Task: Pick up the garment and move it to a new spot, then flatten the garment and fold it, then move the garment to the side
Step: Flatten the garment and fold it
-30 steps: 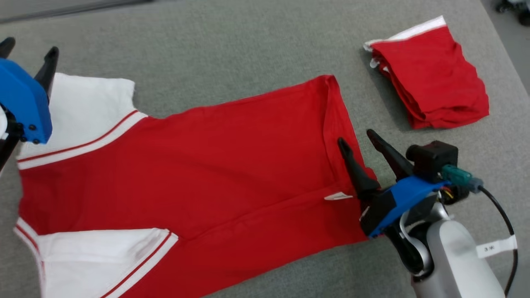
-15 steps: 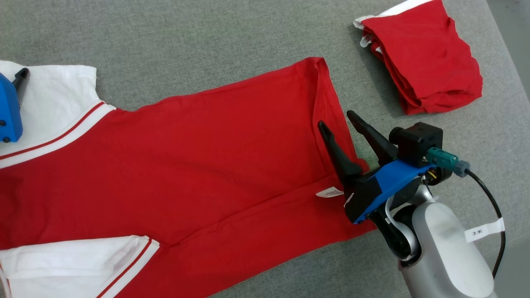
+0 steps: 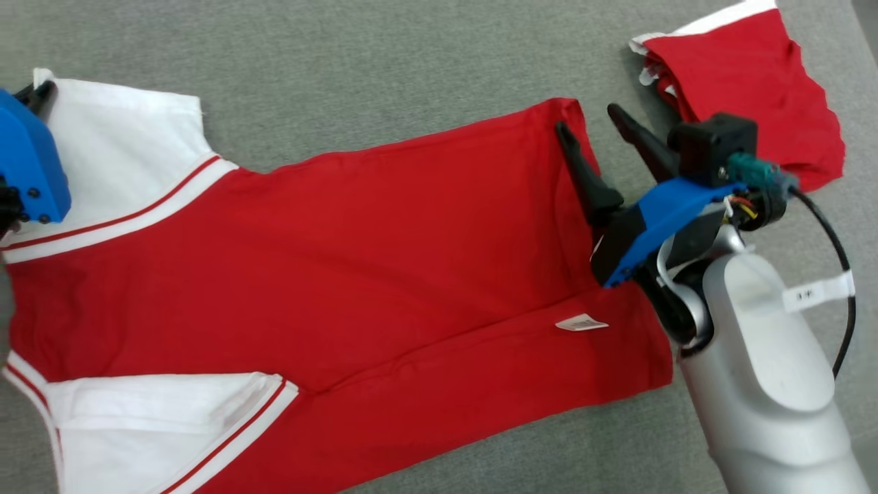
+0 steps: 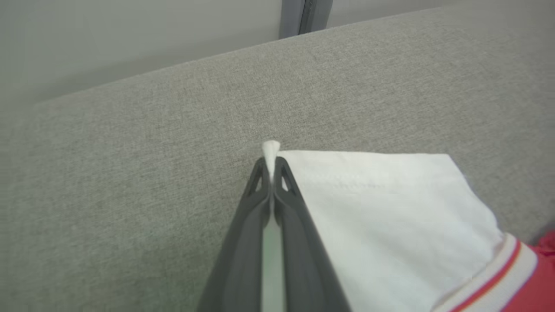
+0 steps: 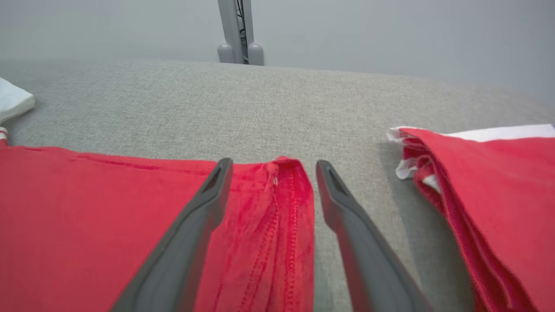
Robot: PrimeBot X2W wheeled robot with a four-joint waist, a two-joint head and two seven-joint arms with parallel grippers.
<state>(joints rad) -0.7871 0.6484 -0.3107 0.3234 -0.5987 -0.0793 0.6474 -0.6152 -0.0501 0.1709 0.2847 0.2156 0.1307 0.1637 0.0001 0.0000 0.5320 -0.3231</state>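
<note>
A red garment [image 3: 384, 254] with white sleeves lies spread flat on the grey padded table [image 3: 343, 62]. My left gripper [image 4: 270, 162] is shut on the far corner of the white sleeve [image 4: 390, 208]; a small tuft of white cloth pokes out past the tips. In the head view that gripper [image 3: 40, 89] sits at the far left edge, on the upper sleeve [image 3: 123, 158]. My right gripper [image 3: 590, 116] stands open at the garment's far hem corner [image 5: 286, 169], one finger over the red cloth, the other beyond the hem over the table.
A second red garment [image 3: 748, 89], folded with a white edge, lies at the back right, close to my right gripper, and shows in the right wrist view as a folded pile [image 5: 485, 182]. A small white label [image 3: 581, 322] lies on the garment near the hem.
My left gripper has shut on the white sleeve corner. My right gripper has moved up along the hem to its far corner, still open. The head camera has shifted.
</note>
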